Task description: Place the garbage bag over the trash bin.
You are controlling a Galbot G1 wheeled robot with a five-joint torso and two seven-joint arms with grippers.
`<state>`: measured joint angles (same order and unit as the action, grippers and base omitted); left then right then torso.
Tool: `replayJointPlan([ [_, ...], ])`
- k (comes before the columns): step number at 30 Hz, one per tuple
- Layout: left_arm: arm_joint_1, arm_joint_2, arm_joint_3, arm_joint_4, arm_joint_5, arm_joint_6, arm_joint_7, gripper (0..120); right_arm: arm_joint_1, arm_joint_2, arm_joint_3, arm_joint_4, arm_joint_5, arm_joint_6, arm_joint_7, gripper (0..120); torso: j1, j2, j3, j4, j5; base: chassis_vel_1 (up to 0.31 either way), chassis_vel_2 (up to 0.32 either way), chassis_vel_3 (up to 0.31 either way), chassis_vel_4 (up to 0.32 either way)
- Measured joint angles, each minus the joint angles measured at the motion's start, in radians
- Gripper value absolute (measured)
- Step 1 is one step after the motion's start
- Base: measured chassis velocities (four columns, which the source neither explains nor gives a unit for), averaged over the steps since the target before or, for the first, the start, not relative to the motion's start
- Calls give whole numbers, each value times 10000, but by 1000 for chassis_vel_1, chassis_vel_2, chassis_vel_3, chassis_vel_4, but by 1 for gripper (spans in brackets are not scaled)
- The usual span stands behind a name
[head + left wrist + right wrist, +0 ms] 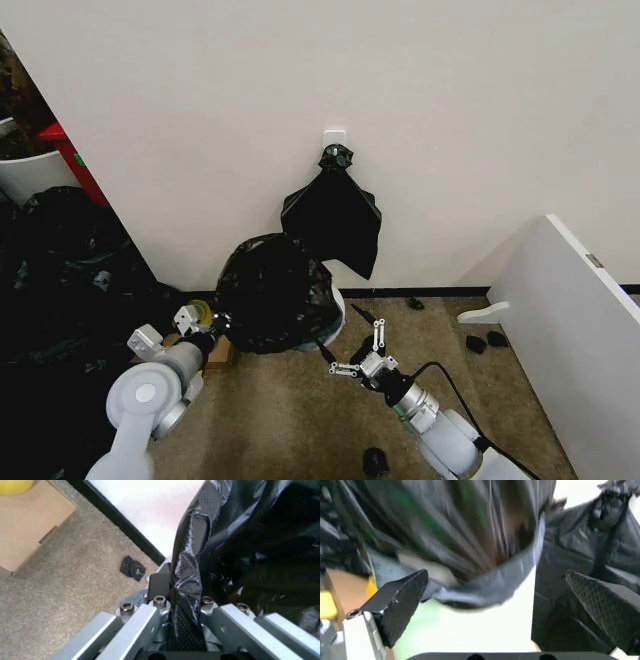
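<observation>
So the garbage bag (pixel 275 292) sits in the middle of the head view, low against the wall, already draped over the top of the trash bin (pixel 337 305). Only a sliver of the bin's pale side peeks out on the bag's right edge. In the right wrist view you can see the bag's hem (pixel 517 568) hanging partway down the bin's cream wall (pixel 485 630), so I'd say the mouth is on but not pulled down evenly.

The left claw (pixel 212 322) is at the bag's lower left edge, clamped on a pinch of the plastic; the left wrist view shows the film bunched tight between its fingers (pixel 159 580). The right claw (pixel 352 338) is just off the bag's lower right, fingers (pixel 400 602) spread wide apart with nothing in them, the bin straight ahead in the gap.

If I were steering this, I'd keep the left pinch firm and steady so the film doesn't slide off the rim, then bring the open right claw onto the loose hem on its side, not onto the bin wall. That plastic is thin and slippery, so it probably needs a good fold of it to hold. Then pull down evenly on both sides.

One thing to watch: the knotted bunch of black bags (pixel 335 215) hanging on the wall right above could be mistaken for the hem. There's also a cardboard box (pixel 27 527) on the carpet by the left arm, lower left of centre.
</observation>
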<state>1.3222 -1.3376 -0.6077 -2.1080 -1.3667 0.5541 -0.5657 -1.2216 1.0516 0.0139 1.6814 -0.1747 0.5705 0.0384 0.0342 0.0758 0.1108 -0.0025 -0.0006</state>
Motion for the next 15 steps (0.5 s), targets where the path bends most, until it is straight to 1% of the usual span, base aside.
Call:
replayJointPlan([
  [4, 52, 1, 19, -213, -8, 71, -1, 0, 128, 11, 214, -542, -393, 146, 157, 100, 0, 0, 0, -1, 2, 0, 0, 0, 0],
  [7, 54, 28, -3, -251, 6, 77, -2, 0, 176, -15, 549, -942, -842, 546, 172, 100, 0, 0, 0, 0, 0, 0, 0, 0, 0],
  [10, 60, 50, 13, -252, 53, 77, 7, 0, 155, -92, 658, -1023, -867, 817, 81, 100, 0, 0, 0, 0, 2, 0, 0, 0, 0],
  [13, 80, 81, 136, -246, 227, 67, 82, 0, 71, -206, 671, -1022, -640, 1077, -9, 100, 0, 0, 0, 0, 1, 0, 0, 0, 0],
  [14, 91, 104, 242, -242, 360, 49, 168, 0, 49, -285, 670, -1028, -215, 1342, -307, 100, 0, 0, 0, -1, 1, 0, 0, 0, 0],
  [15, 94, 139, 352, -242, 506, 33, 264, 0, 43, -379, 671, -1074, 396, 1754, -927, 100, 0, 0, 0, -1, -2, 0, 0, 0, 0],
])
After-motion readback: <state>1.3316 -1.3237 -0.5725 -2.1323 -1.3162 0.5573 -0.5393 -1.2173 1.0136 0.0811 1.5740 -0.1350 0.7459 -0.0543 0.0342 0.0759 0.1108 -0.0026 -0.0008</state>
